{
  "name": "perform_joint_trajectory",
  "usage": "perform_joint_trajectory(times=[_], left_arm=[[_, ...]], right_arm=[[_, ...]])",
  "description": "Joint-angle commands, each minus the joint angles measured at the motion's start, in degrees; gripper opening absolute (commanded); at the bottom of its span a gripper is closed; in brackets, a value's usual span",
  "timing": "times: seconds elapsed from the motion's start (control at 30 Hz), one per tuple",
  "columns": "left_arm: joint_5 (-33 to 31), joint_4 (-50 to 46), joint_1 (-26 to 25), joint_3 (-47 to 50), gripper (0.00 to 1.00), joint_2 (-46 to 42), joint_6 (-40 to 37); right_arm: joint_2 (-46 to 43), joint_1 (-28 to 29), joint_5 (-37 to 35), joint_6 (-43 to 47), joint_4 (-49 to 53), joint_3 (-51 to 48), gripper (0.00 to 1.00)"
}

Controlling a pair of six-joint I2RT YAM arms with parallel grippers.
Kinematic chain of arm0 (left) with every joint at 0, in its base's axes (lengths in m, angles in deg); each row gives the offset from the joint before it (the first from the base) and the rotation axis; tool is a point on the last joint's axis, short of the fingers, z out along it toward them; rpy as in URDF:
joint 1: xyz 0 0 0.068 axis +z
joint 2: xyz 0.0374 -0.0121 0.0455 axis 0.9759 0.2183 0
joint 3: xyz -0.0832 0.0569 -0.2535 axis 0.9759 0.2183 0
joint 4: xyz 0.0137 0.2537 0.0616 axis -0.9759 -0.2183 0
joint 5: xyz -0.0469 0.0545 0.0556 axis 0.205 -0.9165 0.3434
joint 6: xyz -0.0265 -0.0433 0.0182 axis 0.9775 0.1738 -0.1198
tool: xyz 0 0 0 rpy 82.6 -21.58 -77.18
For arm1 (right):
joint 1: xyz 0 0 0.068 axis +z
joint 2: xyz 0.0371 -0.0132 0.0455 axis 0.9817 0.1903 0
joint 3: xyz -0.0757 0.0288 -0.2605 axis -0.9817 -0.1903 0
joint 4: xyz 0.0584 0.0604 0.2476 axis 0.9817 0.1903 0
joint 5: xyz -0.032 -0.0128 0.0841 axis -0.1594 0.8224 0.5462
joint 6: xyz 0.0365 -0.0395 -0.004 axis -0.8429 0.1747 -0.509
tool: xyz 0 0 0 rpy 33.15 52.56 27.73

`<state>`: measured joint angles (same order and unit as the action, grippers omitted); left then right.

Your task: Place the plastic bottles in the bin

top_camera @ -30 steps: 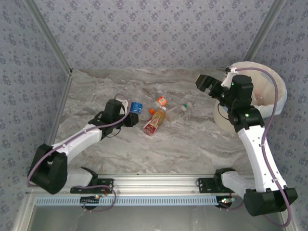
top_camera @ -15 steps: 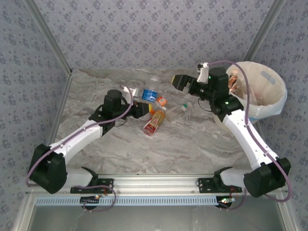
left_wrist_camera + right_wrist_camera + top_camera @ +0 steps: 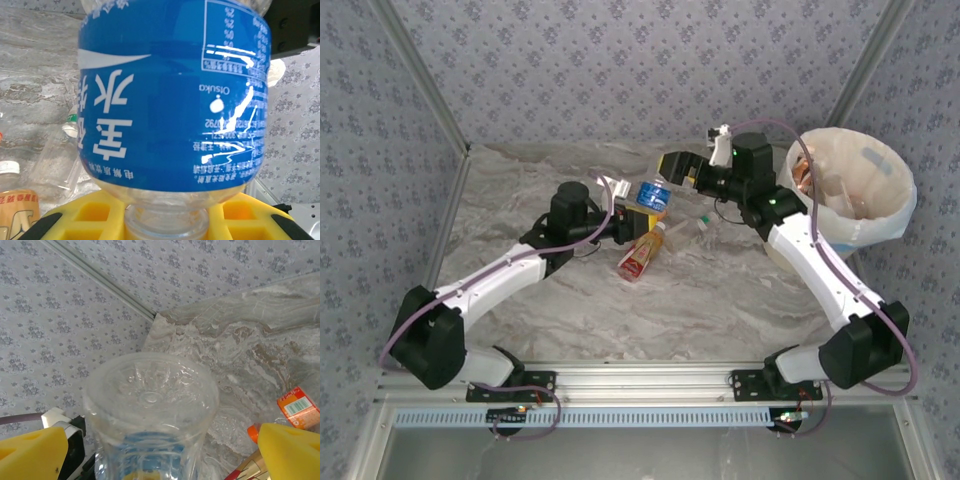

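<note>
Reaching from its base at the near left corner, the left arm (image 3: pixel 490 280) stretches low and diagonally over the marbled counter (image 3: pixel 720 300) toward the middle, with its wrist turned to the right. The left gripper (image 3: pixel 636 214) is pinched on the neck of a blue-labelled bottle (image 3: pixel 654 194). In the left wrist view the yellow fingers (image 3: pixel 85 217) sit on either side of the clear neck. This bottle is held clear of the counter. Its neck is at the left gripper and its base leads, so the long axis runs up and to the far right toward the other gripper. From the left wrist the label's print reads upside down.

Just below the held bottle, an orange-labelled bottle (image 3: pixel 640 255) lies on the counter. Its long axis slants from near left to far right, narrow cap end at the far right. Just to its right lies a crumpled clear bottle (image 3: pixel 692 228) with a green cap (image 3: pixel 704 216); which way it points is hard to tell.

The right arm (image 3: pixel 820 270) rises from its base at the near right, arcs back over the counter past the front of the bin, and turns its wrist leftward. The right gripper (image 3: pixel 668 162) is spread wide. In the right wrist view its yellow fingers (image 3: pixel 30 452) flank the base end of the held bottle with a gap on each side.

At the far right stands the bin (image 3: pixel 900 210), upright and lined with a cream bag, its mouth open upward.
</note>
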<state>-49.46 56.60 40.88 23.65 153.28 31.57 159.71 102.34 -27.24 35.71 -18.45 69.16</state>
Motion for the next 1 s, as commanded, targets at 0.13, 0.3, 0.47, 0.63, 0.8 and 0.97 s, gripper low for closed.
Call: perform_joint_trajectory(times=[0.13, 0.3, 0.47, 0.63, 0.8, 0.97], left_arm=[[2.1, 2.4, -1.4, -3.4, 0.0, 2.0, 0.4], [2.7, 2.3, -1.6, -3.3, 0.0, 2.1, 0.2], [2.8, 1.3, -1.5, -3.7, 0.01, 2.3, 0.2], [2.7, -0.5, -1.6, -3.6, 0.53, 1.7, -0.7], [1.2, -3.3, -1.6, -2.5, 0.92, -1.0, -2.9], [-5.9, -5.1, -1.6, 0.9, 0.99, -5.3, -4.7]], right_arm=[[2.3, 1.1, 5.4, 0.2, -3.8, 2.2, 0.93], [2.3, 1.5, 3.1, 0.3, -3.3, 1.6, 0.76], [1.5, 1.7, 2.4, -0.1, -5.9, -0.3, 0.6], [-0.2, 1.7, -1.0, 1.1, -4.8, -1.0, 0.56], [-3.3, -0.5, -4.5, 4.7, 0.6, -0.5, 0.57], [-8.8, -5.1, -7.0, 7.9, 7.1, -0.4, 0.57]])
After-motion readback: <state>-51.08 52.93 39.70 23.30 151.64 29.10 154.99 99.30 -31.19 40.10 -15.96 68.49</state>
